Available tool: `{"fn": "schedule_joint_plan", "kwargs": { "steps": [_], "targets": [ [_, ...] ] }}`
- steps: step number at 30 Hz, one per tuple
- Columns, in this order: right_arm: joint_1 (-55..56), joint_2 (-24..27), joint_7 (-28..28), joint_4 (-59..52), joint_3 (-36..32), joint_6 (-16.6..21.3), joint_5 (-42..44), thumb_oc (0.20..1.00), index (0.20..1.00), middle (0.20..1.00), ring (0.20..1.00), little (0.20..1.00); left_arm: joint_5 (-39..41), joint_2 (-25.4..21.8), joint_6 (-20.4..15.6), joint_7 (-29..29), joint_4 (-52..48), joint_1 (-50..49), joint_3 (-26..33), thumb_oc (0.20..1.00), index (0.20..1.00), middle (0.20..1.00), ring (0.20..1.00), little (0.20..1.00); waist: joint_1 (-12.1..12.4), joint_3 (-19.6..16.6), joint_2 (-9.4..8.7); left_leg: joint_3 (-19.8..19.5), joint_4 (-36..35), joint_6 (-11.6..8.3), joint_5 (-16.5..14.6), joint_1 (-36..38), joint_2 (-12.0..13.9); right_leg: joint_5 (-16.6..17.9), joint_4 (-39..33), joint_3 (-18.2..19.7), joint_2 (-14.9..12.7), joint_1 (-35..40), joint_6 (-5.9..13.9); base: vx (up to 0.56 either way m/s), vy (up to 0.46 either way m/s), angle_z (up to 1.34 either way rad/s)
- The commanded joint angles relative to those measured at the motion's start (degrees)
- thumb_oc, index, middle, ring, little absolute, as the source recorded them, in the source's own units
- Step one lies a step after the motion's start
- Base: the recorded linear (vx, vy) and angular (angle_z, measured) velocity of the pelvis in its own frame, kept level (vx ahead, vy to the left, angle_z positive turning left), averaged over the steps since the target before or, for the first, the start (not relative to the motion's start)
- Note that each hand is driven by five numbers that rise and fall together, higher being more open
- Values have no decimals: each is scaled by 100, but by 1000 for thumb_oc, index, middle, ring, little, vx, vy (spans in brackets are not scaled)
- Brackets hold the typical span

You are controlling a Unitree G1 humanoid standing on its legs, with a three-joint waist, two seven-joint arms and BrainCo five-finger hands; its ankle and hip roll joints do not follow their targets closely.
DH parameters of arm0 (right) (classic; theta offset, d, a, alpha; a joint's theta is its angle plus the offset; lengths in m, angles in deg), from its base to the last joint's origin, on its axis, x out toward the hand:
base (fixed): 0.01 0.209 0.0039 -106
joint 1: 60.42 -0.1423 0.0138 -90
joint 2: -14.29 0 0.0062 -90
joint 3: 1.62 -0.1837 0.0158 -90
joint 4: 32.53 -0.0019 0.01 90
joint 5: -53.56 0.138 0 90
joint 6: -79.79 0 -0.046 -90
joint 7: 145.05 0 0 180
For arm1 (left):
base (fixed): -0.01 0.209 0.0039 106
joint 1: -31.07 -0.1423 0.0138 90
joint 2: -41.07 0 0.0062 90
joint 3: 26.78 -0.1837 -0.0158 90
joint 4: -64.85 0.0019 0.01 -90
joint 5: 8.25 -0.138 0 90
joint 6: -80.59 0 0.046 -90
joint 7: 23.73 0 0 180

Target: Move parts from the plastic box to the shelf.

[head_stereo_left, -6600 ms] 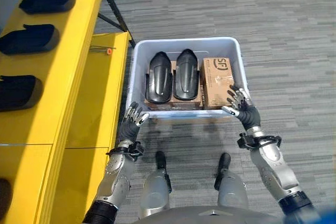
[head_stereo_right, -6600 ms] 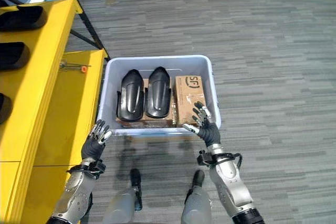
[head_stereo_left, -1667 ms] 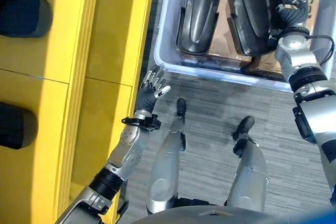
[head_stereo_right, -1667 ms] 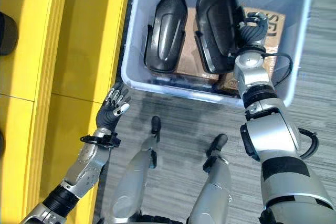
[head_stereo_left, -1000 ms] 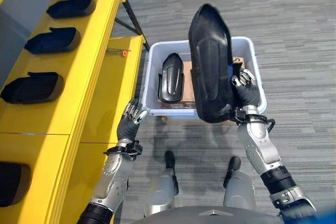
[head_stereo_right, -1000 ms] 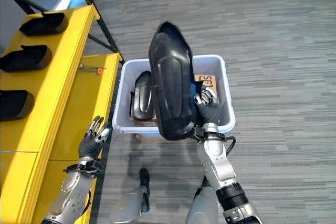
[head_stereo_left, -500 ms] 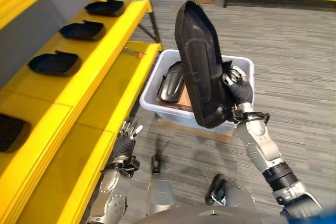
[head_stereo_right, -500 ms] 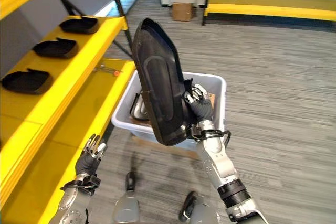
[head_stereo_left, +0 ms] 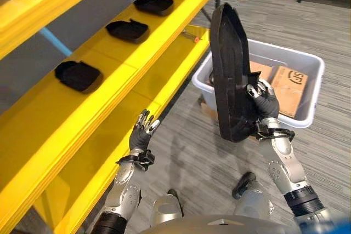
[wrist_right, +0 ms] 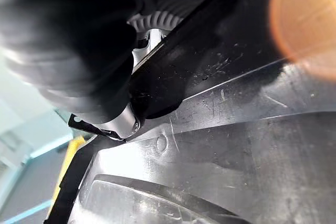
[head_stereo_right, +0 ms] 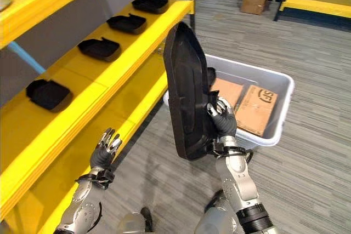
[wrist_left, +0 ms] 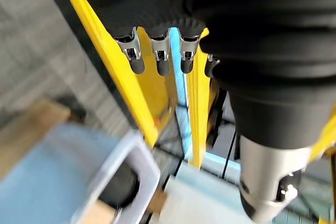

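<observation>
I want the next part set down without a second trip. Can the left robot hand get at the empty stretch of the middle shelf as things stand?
Probably yes. The left robot hand is open, holds nothing and hangs beside the shelf edge, with nothing between them. The black part, though, is in the right robot hand.

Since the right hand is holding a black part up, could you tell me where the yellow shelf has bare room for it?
The shelf is bare nearer the robot than the nearest black tray, and on the lower level beside the box. Farther along, a row of trays crowds it.
</observation>
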Motion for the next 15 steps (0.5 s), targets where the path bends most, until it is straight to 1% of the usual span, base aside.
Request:
{"fn": "schedule_joint_plan", "kwargs": {
  "steps": [1, 2, 3, 6, 10, 11, 12, 14, 15],
  "targets": [
    [-318, -257, -143, -523, -301, 327, 18, 200, 200, 200, 200, 200, -212, -422, -176, 67, -687, -196, 339, 1000, 1000, 1000, 1000, 1000, -24, 52, -266, -474, 562, -9, -38, -537, 433, -8, -240, 381, -112, 938, 184, 6, 108, 57],
    [-307, -260, -150, -535, -304, 332, 16, 200, 200, 200, 200, 200, -222, -434, -191, 69, -681, -216, 372, 1000, 1000, 1000, 1000, 1000, 5, 68, -285, -494, 627, 2, -84, -569, 403, 6, -253, 383, -131, 969, 195, 6, 152, 67],
    [-357, -234, -157, -564, -285, 320, -111, 200, 200, 200, 200, 200, -248, -451, -196, 52, -668, -230, 416, 1000, 1000, 1000, 1000, 1000, 113, 141, -322, -569, 814, 21, -153, -692, 345, 61, -304, 350, -171, 1032, 229, 6, 124, 65],
    [-444, -268, -162, -564, -196, 313, -140, 200, 200, 200, 200, 200, -257, -484, -233, 10, -747, -250, 486, 1000, 1000, 1000, 1000, 1000, 254, 234, -360, -683, 916, 80, -231, -823, 217, 172, -426, 261, -204, 1143, 271, -12, 112, 21],
    [-614, -332, -215, -575, 25, 267, -186, 200, 200, 200, 200, 200, -330, -556, -229, -39, -779, -197, 529, 1000, 1000, 1000, 1000, 1000, 484, 343, -472, -899, 1101, 184, -359, -1076, -22, 472, -714, 99, -279, 1314, 385, -17, 103, 14],
    [-633, -334, -232, -579, 58, 246, -207, 200, 200, 200, 200, 200, -350, -565, -238, -36, -791, -184, 539, 1000, 1000, 1000, 1000, 1000, 547, 342, -494, -952, 1119, 211, -387, -1131, -121, 602, -839, 29, -311, 1398, 431, 43, 266, 41],
    [-627, -369, -272, -574, 100, 215, -232, 200, 200, 200, 200, 200, -407, -584, -229, -36, -818, -137, 538, 1000, 1000, 1000, 1000, 1000, 677, 252, -543, -1095, 1168, 317, -472, -1322, -414, 919, -1040, -104, -445, 1555, 520, 39, 229, 60],
    [-624, -371, -272, -573, 99, 215, -232, 200, 200, 200, 200, 200, -409, -586, -228, -38, -820, -139, 536, 1000, 1000, 1000, 1000, 1000, 667, 243, -547, -1104, 1169, 323, -471, -1333, -424, 933, -1056, -121, -447, 1564, 522, 74, 189, 93],
    [-528, -385, -304, -585, 97, 183, -246, 200, 200, 200, 200, 200, -479, -630, -236, -43, -745, -52, 533, 1000, 1000, 1000, 1000, 1000, 640, 22, -580, -1313, 1061, 502, -485, -1451, -771, 1209, -1047, 142, -529, 1632, 524, 172, 354, 78]
  ]
}}
